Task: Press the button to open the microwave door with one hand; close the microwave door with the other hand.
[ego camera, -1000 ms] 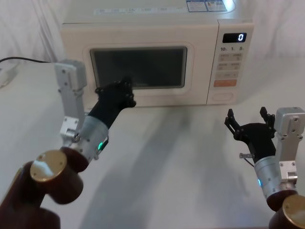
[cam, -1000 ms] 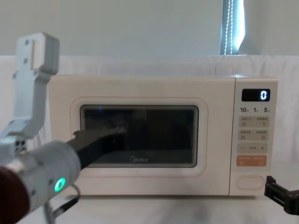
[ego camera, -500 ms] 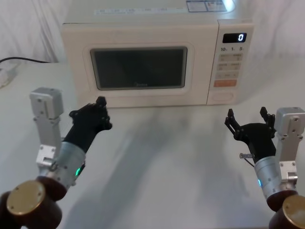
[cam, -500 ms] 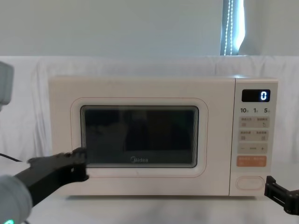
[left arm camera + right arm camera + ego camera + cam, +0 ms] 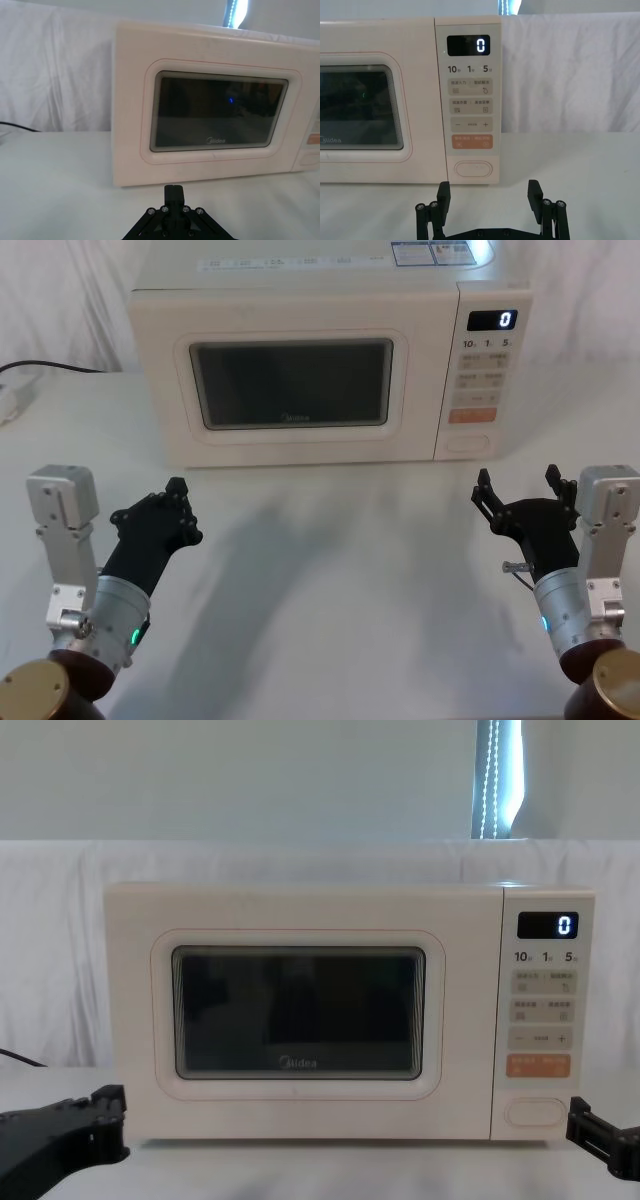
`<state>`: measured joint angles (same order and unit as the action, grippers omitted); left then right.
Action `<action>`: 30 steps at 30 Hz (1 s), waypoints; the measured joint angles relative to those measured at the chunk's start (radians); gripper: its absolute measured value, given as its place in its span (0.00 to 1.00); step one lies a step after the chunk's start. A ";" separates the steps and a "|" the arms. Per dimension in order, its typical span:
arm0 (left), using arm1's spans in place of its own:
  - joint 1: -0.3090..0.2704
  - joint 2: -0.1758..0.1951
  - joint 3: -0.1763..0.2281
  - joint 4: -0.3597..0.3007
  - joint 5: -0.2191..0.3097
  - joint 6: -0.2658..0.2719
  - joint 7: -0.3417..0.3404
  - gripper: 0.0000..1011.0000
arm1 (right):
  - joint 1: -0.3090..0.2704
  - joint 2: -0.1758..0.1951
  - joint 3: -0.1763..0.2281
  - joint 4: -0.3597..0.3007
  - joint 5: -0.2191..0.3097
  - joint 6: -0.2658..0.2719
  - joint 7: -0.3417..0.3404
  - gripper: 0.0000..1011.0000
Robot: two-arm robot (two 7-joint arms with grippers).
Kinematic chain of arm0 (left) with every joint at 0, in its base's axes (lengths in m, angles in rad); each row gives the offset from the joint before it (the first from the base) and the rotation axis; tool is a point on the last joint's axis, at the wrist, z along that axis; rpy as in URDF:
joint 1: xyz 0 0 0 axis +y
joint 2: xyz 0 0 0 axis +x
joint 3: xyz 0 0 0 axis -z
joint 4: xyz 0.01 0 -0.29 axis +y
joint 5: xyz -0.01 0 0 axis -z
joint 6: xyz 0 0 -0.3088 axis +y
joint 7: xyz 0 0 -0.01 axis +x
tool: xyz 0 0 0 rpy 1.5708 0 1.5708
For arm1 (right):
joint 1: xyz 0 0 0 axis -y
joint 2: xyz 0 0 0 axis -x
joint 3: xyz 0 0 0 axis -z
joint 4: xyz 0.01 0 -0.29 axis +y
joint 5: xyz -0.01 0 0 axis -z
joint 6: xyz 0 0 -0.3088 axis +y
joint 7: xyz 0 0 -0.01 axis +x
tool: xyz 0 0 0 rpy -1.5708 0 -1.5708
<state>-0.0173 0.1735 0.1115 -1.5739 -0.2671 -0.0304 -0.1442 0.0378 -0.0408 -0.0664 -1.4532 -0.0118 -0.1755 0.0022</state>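
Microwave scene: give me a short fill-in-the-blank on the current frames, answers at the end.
1. The microwave door is ____.
2. The digital display reads ____.
3. The fingers of the right hand are ____, and it faces the button.
4. The left hand sits over the table, on the ____ side of the microwave.

Answers: closed; 0; open; door

Head view: high, looking down on the microwave door [image 5: 290,385], both grippers nearer. Chest view: low, square-on, close. Left wrist view: beyond closed jaws, the door. Right wrist view: past parted jaws, the button [image 5: 473,169]. Microwave front shared by all.
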 joint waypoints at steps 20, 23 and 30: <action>0.002 -0.006 -0.004 0.003 0.003 -0.007 0.003 0.10 | 0.000 0.000 0.000 0.000 0.000 0.000 0.000 0.99; 0.001 -0.006 -0.003 0.003 0.002 -0.007 0.002 0.20 | 0.000 0.000 0.000 0.000 0.000 0.000 0.000 0.99; 0.000 -0.005 -0.003 0.004 0.002 -0.006 0.002 0.41 | 0.000 0.000 0.000 0.000 0.000 0.000 0.000 0.99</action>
<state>-0.0171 0.1683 0.1090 -1.5701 -0.2655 -0.0369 -0.1426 0.0378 -0.0408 -0.0664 -1.4531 -0.0119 -0.1755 0.0022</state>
